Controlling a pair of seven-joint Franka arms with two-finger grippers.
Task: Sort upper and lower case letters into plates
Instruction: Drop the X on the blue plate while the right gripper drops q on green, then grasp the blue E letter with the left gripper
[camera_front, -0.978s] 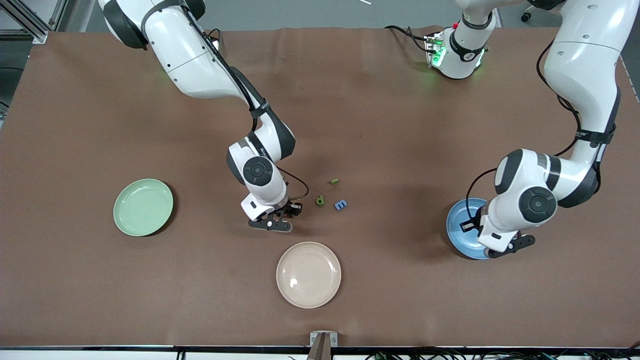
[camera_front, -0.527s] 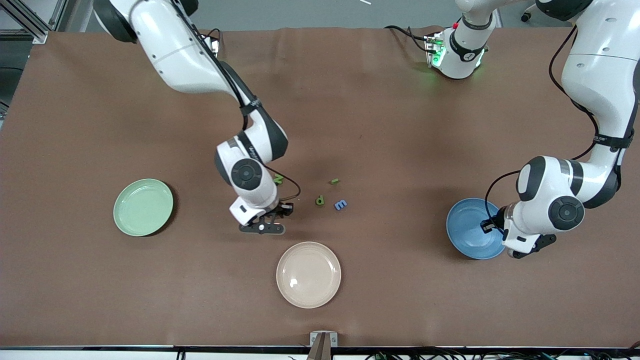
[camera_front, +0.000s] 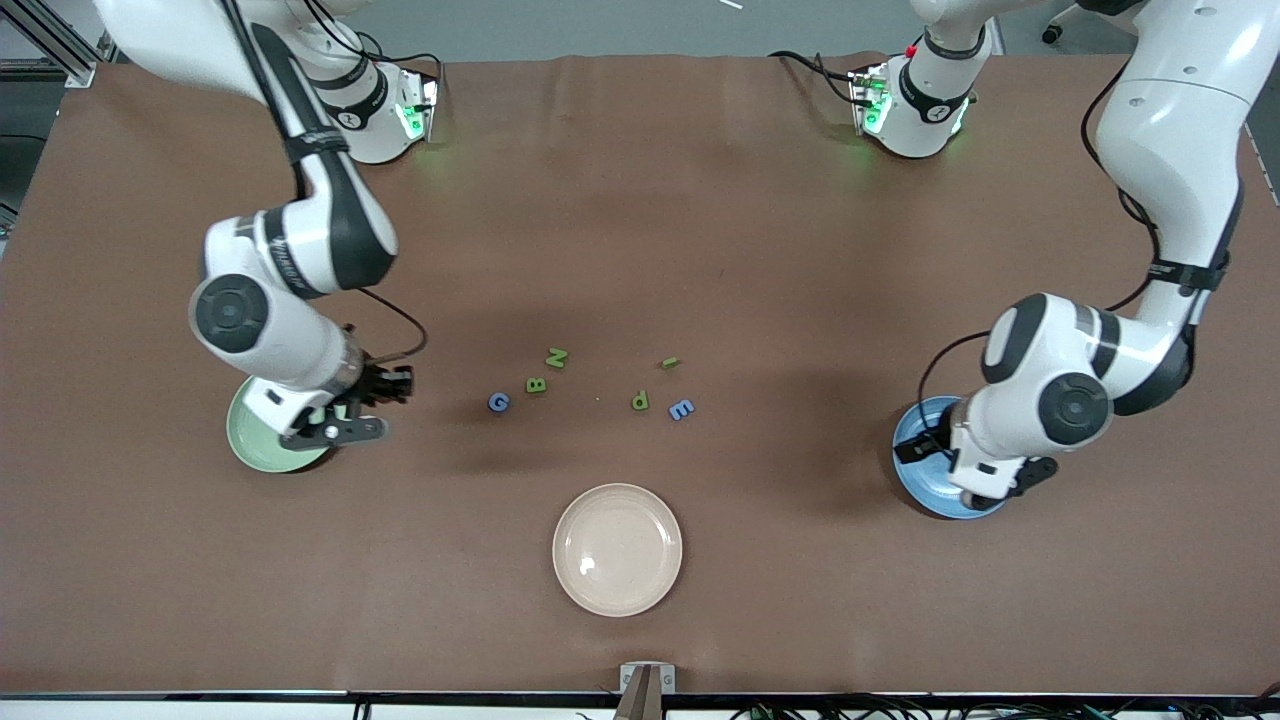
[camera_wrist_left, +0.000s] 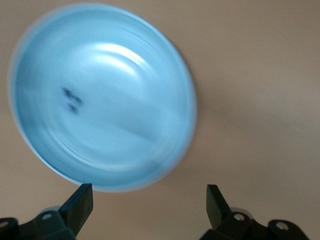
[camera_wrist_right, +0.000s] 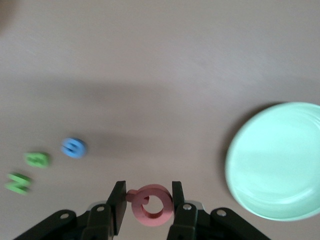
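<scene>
So right now my right gripper (camera_wrist_right: 148, 206) is pinching a pink letter (camera_wrist_right: 151, 204), a ring with a little tail, looks like a Q or maybe lowercase, can't tell which. It's up in the air at the rim of the green plate (camera_front: 250, 450), on the edge toward the table's middle. From the wrist view the plate (camera_wrist_right: 280, 165) lies off to one side of the letter, not under it, so I'd guess the whole next move turns on sliding a bit more over the dish before letting go. The letter sits flat between the fingers, so it should just drop flat.

My left gripper (camera_wrist_left: 150, 205) is spread wide with nothing in it, hanging over the blue plate (camera_front: 915, 470). There's a small dark mark in that plate (camera_wrist_left: 105, 100), too blurry to call.

Still loose on the table in the middle: G (camera_front: 498, 402), B (camera_front: 537, 385), N (camera_front: 557, 357), then d (camera_front: 640, 401), E (camera_front: 681, 409) and a small green piece (camera_front: 670, 362). G, B and N are toward my right arm's end. The beige plate (camera_front: 617, 549) sits nearer the camera.
</scene>
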